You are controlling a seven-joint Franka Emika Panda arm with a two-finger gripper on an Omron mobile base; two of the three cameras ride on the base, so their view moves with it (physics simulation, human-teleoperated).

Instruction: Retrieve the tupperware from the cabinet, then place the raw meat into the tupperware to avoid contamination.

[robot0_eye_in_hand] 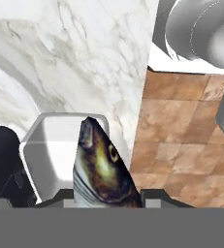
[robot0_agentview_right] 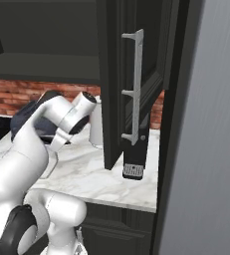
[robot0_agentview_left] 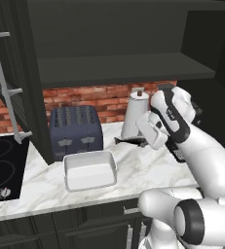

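Claw [robot0_eye_in_hand: 106,196] clenched on the raw meat [robot0_eye_in_hand: 101,167], a small dark-backed fish with its head sticking up between the finger tips in the hand view. In that view the tupperware [robot0_eye_in_hand: 48,147] lies just behind the fish, at about 10 o'clock from it, on the marble tabletop [robot0_eye_in_hand: 70,58], with brown tiled floor at 3 o'clock. Left base view: tupperware [robot0_agentview_left: 90,170] sits open-top on the tabletop [robot0_agentview_left: 148,165], just in front of the dark toaster [robot0_agentview_left: 75,130], at 8 o'clock from the hand. Fish tail [robot0_agentview_left: 126,141] shows dark beside the paper-towel roll [robot0_agentview_left: 135,115]. Cabinet [robot0_agentview_left: 123,48] overhead is open, shelf bare. Right base view: cabinet door [robot0_agentview_right: 131,84] swung out, silver handle [robot0_agentview_right: 135,87] facing the camera.
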